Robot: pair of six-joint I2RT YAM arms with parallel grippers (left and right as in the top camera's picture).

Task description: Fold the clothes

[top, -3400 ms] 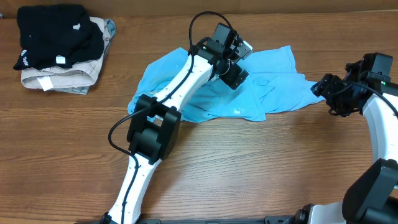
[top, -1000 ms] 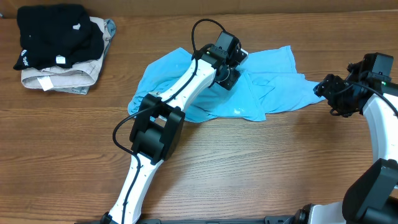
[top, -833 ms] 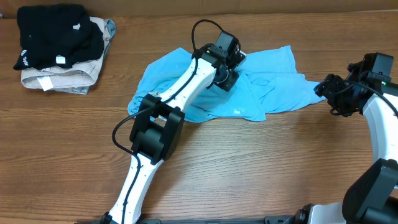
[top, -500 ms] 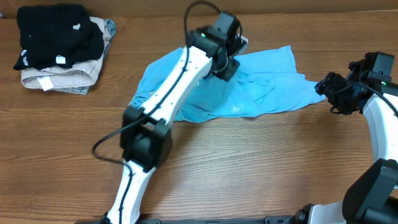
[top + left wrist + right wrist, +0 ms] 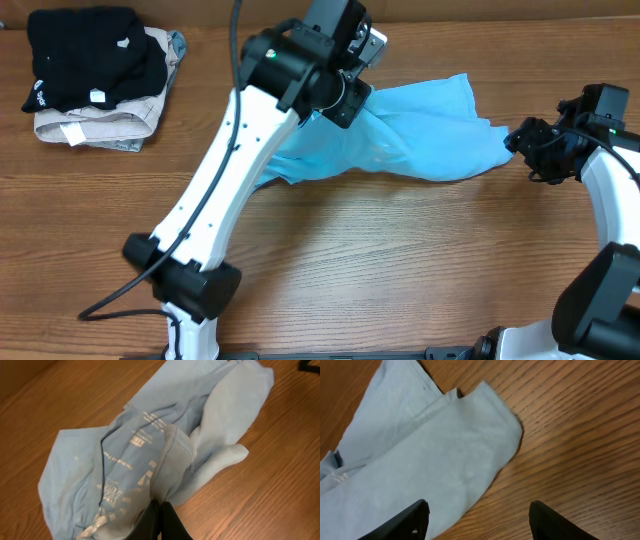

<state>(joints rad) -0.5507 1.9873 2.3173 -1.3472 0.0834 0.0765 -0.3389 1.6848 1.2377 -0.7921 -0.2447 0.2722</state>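
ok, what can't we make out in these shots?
Overhead: the white left arm covers the left part of the light sky-blue thin T-shirt.
Left wrist: the left gripper is cut off by the bottom edge; the shirt's white print is too small to read.
Right wrist: the right gripper shows only fingertips; the shirt runs off the left edge.
Overhead: the black folded garment hides most of the beige folded garment.
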